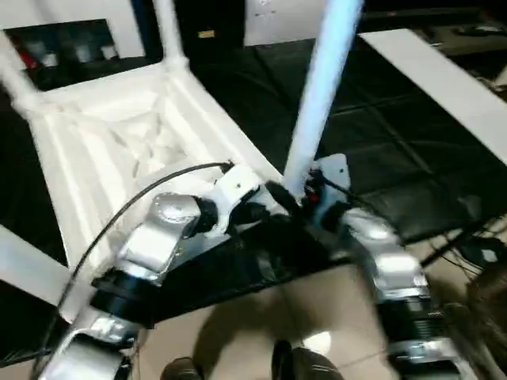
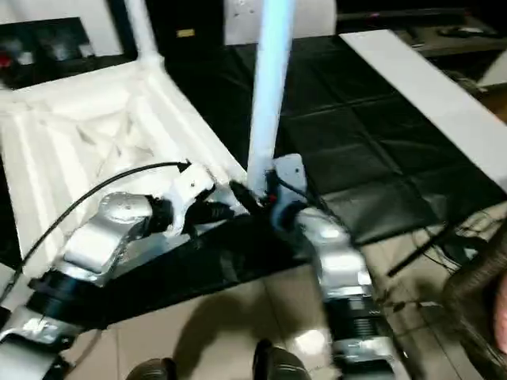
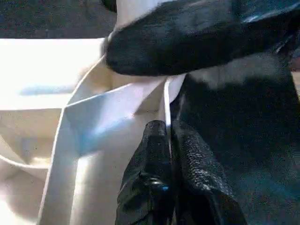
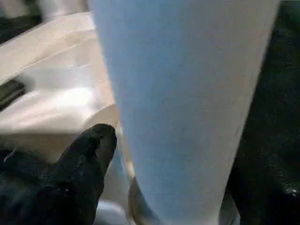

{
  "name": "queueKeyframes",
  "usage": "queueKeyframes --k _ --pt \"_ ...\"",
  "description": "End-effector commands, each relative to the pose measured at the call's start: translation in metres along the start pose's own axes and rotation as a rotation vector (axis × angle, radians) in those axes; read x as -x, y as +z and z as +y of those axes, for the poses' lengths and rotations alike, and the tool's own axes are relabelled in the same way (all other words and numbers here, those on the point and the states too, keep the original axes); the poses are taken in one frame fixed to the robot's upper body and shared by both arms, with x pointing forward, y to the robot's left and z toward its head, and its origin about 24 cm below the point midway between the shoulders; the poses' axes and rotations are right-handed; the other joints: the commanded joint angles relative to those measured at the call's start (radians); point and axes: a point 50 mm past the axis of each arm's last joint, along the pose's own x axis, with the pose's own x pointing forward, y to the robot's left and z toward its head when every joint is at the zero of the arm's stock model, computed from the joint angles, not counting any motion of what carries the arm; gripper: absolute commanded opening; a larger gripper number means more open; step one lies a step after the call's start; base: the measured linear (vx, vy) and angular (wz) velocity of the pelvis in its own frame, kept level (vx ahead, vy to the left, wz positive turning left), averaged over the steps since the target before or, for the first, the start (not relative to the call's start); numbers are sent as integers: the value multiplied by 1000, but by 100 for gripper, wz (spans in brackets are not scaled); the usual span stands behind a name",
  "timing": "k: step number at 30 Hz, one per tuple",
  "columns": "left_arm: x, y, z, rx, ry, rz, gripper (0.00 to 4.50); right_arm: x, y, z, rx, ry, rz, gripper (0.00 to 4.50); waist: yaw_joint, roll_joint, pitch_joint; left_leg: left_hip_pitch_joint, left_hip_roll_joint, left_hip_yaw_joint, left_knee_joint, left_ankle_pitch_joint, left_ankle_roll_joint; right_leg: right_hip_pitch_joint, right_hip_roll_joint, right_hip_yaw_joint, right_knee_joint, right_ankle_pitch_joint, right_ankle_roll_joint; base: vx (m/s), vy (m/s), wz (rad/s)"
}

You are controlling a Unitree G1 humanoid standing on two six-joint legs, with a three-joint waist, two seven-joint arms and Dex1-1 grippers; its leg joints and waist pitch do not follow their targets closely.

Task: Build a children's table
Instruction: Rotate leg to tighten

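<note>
Standing in the upturned table top (image 1: pixel 103 134), three legs show; left gripper (image 3: pixel 169 140) pinches its rim, right gripper's (image 4: pixel 154 187) jaws straddle the near leg (image 1: pixel 321 87).

The upright leg (image 1: pixel 321 87) runs off the top edge, and its base is buried behind both grippers, so the socket's hidden.

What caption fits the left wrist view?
Left gripper pinching a thin white plastic rib of the upturned table top.

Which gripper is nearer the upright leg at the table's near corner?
Right. The right gripper straddles the upright leg at its base; the left gripper pinches the tabletop's edge wall beside it.
</note>
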Motion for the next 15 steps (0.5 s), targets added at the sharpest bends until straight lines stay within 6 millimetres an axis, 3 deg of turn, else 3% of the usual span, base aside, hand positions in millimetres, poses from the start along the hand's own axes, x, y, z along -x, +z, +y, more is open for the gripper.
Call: queueKeyframes --k 1,4,5,8,9,10,13,15 --pt "0 -6 -8 -29 -118 26 0 8 1 5 50 170 20 406 4 5 -93 -20 17 23 -44 -51 141 85 -51 62 -37 -240 -196 0 0 0" --pt "8 -10 -7 -72 -207 45 0 17 4 1 121 317 52 406 14 0 -99 -23 17 24 -35 -4 176 83 -51 60 -27 -196 -215 0 0 0" --pt "10 -11 -8 -82 -224 47 0 18 4 0 127 336 54 406 16 0 -91 -23 18 27 -36 -19 180 78 -50 64 -30 -223 -214 0 0 0" --pt "20 -14 -8 -146 -353 78 0 26 12 -3 160 507 48 406 20 -7 -89 -22 19 26 -39 -106 147 80 -55 61 -42 -373 -176 0 0 0" --pt "20 -14 -8 -146 -353 78 0 26 12 -3 160 507 48 406 21 -4 -86 -19 20 27 -40 -117 141 76 -55 61 -47 -397 -170 0 0 0" --pt "25 -14 -9 -168 -434 81 0 29 12 -2 174 634 85 406 22 -7 -87 -15 20 27 -40 -139 127 74 -56 60 -52 -437 -160 0 0 0" --pt "28 -15 -10 -178 -502 93 0 31 11 -3 184 721 122 406 28 -4 -87 -10 29 29 -41 -147 111 69 -56 63 -50 -436 -162 0 0 0" --pt "30 -17 -8 -197 -524 118 0 30 10 -4 200 761 147 381 32 -5 -92 -6 31 34 -40 -144 105 66 -54 65 -44 -408 -181 0 0 0"
